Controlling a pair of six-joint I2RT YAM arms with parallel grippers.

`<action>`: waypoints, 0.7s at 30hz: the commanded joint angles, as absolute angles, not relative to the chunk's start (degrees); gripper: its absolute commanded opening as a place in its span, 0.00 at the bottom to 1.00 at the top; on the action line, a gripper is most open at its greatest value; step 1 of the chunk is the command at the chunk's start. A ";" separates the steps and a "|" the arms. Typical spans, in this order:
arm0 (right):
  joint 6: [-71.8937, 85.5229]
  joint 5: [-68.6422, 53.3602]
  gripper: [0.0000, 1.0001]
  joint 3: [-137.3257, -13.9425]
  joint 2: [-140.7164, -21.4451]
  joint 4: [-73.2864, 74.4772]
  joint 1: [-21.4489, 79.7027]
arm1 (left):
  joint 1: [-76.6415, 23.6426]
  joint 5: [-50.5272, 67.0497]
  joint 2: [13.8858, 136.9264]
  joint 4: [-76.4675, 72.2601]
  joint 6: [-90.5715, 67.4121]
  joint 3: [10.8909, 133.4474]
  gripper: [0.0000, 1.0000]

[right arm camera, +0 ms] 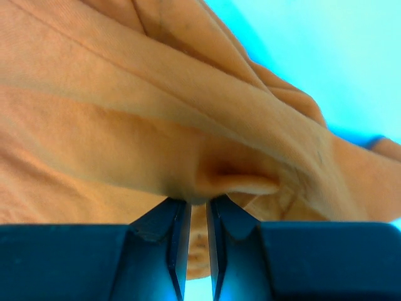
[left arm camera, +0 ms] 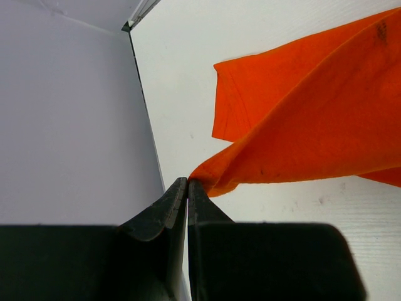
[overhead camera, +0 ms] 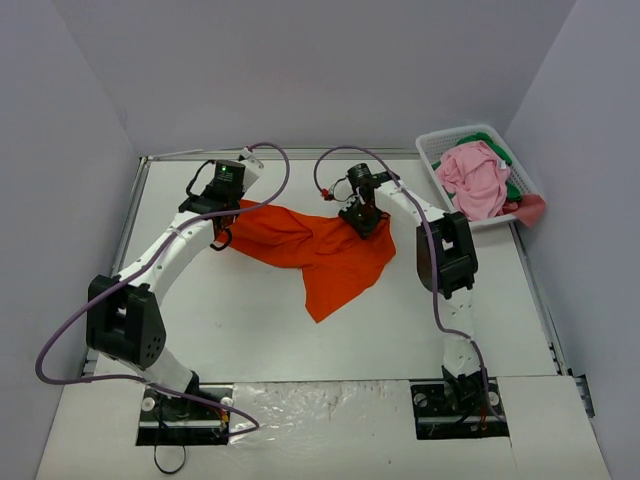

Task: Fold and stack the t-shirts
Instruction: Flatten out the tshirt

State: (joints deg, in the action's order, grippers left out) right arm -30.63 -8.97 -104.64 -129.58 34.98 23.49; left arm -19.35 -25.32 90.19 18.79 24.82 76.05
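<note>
Black left gripper (left arm camera: 188, 182) pinches tight a corner of the large bright orange cloth t-shirt (left arm camera: 313, 125). Right wrist: right gripper (right arm camera: 197, 200), jaws nearly together, reaches for a fold. Overhead: shirt stretched between both over the white table (overhead camera: 230, 330), likely for flattening.

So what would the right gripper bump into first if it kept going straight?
The orange t-shirt. Its folds are bunched right against the tips of the right gripper, which hasn't closed on them yet.

Top view: high, rear, looking down at the table (overhead camera: 250, 330); wrist views, close-up, share the orange t-shirt (overhead camera: 330, 255) — opposite ends.
</note>
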 commanded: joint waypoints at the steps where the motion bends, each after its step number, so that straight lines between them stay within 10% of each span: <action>1: -29.88 -8.17 0.12 -104.59 -122.88 37.18 22.41 | -18.81 -25.40 87.36 20.83 23.64 76.99 0.02; 9: -28.92 -10.55 0.00 -103.54 -121.81 37.35 21.97 | -18.81 -24.96 85.78 21.27 23.64 76.38 0.02; 21: -29.09 -11.78 0.12 -99.05 -118.13 37.53 21.80 | -18.72 -23.91 85.43 21.71 23.20 75.94 0.02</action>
